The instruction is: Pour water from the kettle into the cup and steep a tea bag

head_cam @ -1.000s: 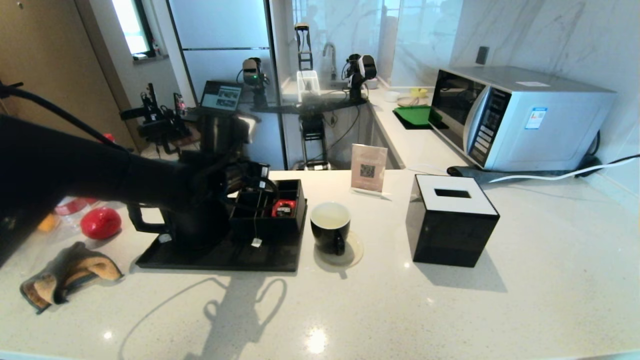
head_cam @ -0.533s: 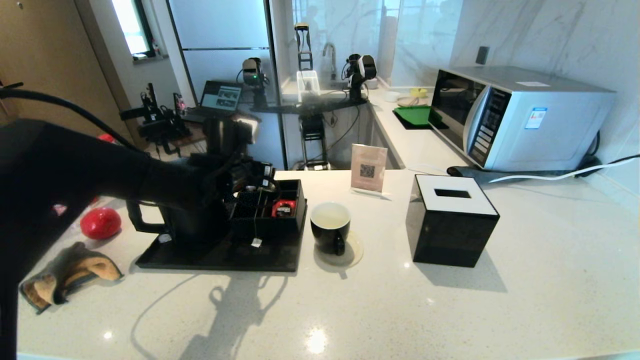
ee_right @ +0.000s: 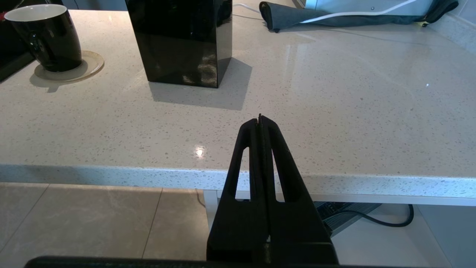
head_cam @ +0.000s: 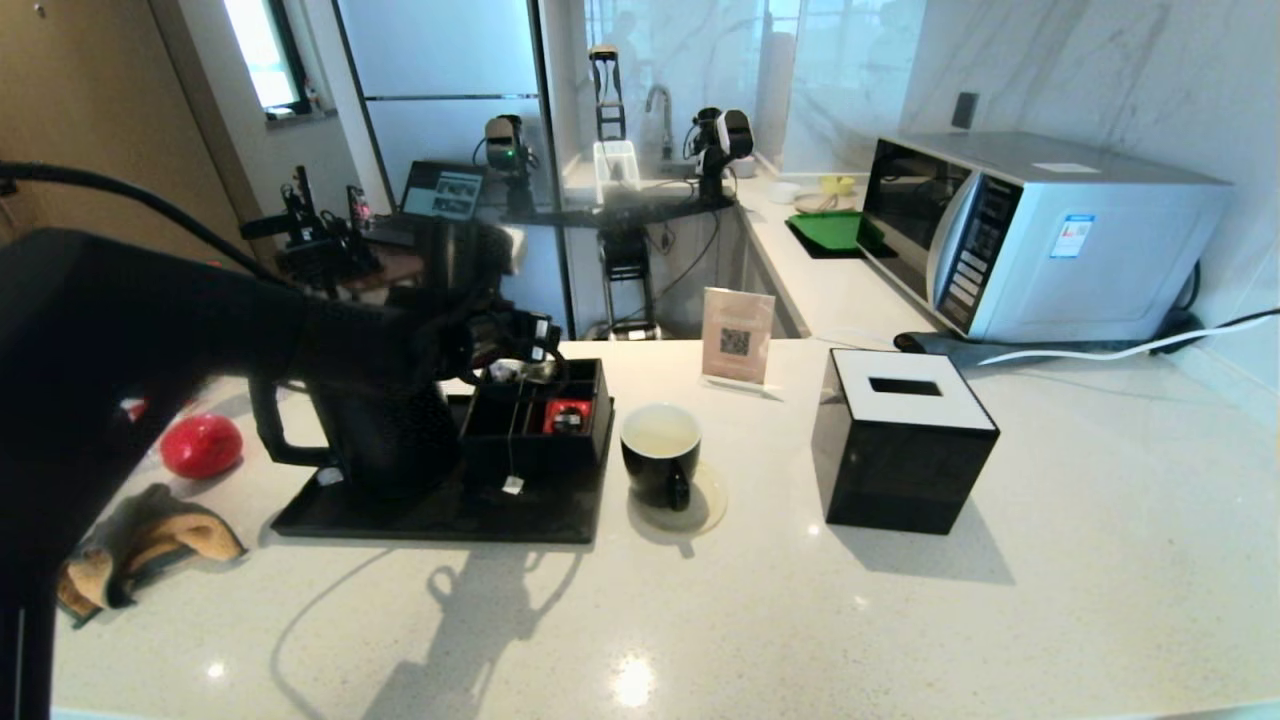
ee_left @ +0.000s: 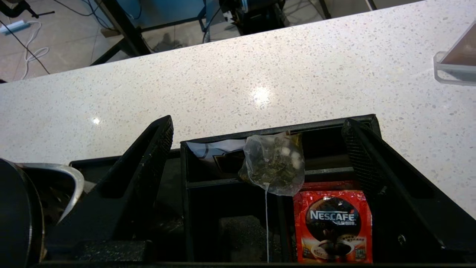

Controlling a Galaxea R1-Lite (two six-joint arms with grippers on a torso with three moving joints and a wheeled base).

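Observation:
The black kettle [head_cam: 375,440] stands on a black tray [head_cam: 440,515], its handle pointing left. My left arm reaches over the kettle to a black organiser box [head_cam: 535,455]. My left gripper [ee_left: 258,128] is open above the box, with the tea bag [ee_left: 273,165] between and below its fingers, untouched. The bag rests on a divider; its string hangs over the box front to the tag [head_cam: 512,486]. The black cup [head_cam: 660,455], holding water, stands on a saucer right of the tray. My right gripper [ee_right: 259,119] is shut and empty at the counter's near edge.
A red Nescafé packet [ee_left: 333,223] lies in the box beside the tea bag. A black tissue box [head_cam: 905,440] stands right of the cup, with a microwave [head_cam: 1040,235] behind it and a card stand [head_cam: 738,338] behind the cup. A red object [head_cam: 200,445] and a glove [head_cam: 140,545] lie at the left.
My left arm has pushed a little farther over the organiser box. The tea bag's tag, the kettle and the cup have not moved.

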